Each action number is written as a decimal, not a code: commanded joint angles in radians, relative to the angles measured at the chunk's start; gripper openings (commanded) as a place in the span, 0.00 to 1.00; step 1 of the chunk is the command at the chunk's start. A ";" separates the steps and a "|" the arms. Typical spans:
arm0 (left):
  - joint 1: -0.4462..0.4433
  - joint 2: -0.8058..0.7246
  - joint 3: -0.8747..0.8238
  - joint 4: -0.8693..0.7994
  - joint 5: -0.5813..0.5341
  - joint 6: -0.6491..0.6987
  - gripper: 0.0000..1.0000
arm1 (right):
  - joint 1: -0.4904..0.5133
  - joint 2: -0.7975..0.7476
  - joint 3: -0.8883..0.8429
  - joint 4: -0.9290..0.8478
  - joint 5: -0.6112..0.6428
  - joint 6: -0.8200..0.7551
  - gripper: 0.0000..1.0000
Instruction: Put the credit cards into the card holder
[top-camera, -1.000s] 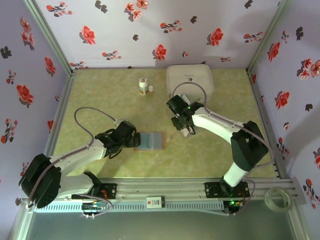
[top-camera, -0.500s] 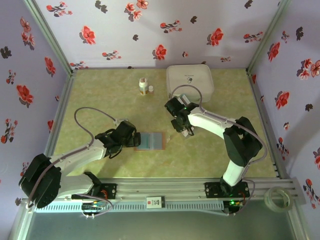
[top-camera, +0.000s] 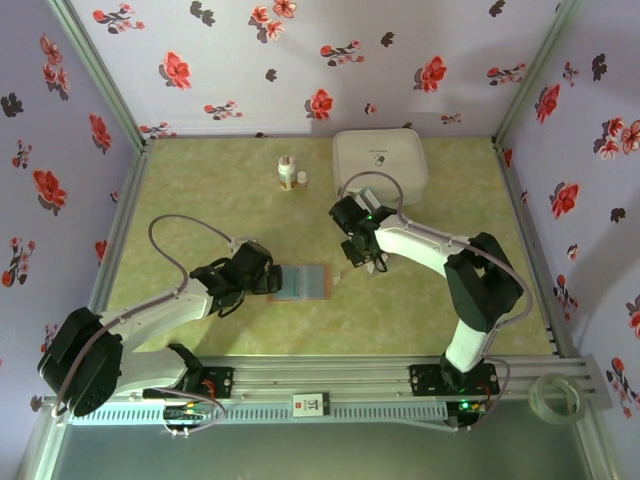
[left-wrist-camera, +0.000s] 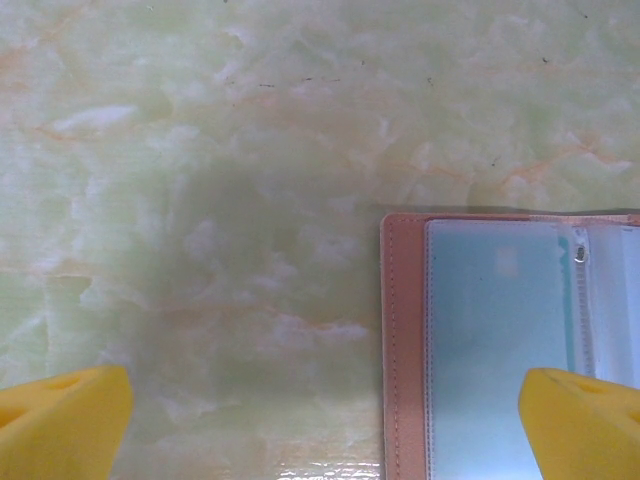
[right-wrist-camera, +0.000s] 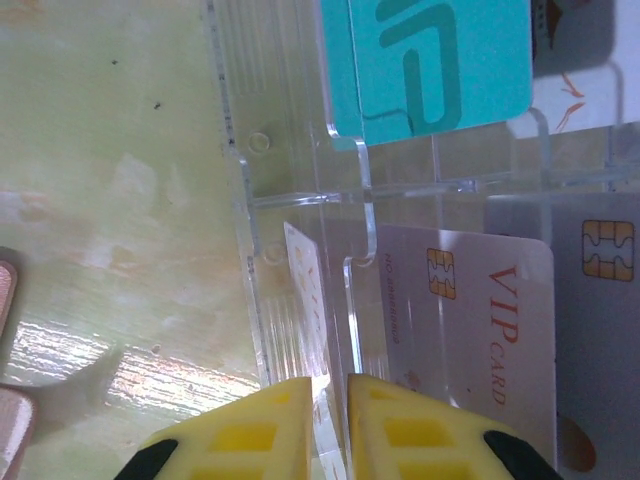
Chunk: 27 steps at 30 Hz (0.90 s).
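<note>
The tan card holder (top-camera: 303, 282) lies open on the table, its grey-blue inside up; its left flap (left-wrist-camera: 500, 340) also sits in the left wrist view. My left gripper (top-camera: 270, 281) (left-wrist-camera: 325, 430) stands open at the holder's left edge, one fingertip (left-wrist-camera: 585, 425) over the flap. The credit cards stand in a clear acrylic rack (right-wrist-camera: 300, 190): a teal card (right-wrist-camera: 430, 60) and a white VIP card (right-wrist-camera: 470, 320). My right gripper (top-camera: 365, 262) (right-wrist-camera: 328, 425) is down at the rack, closing on a thin white credit card (right-wrist-camera: 305, 290) seen edge-on.
A big white square box (top-camera: 380, 165) stands at the back right, just behind the right arm. A small bottle (top-camera: 287, 173) stands at the back centre. Flowered walls close in both sides and the back. A tape roll (top-camera: 558, 395) lies off the table's near right corner.
The right gripper shifted slightly left and down over the rack, and its jaws narrowed onto the white card. The left arm and the card holder have not moved.
</note>
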 joint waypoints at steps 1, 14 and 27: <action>0.002 0.007 -0.008 0.016 -0.002 -0.001 1.00 | -0.001 -0.005 -0.014 -0.001 -0.006 -0.006 0.14; 0.001 -0.013 -0.017 0.011 -0.003 -0.002 1.00 | -0.001 0.001 -0.010 0.006 -0.067 -0.056 0.00; 0.000 -0.019 0.007 -0.004 -0.003 0.011 1.00 | -0.001 -0.067 0.055 -0.055 -0.089 -0.085 0.00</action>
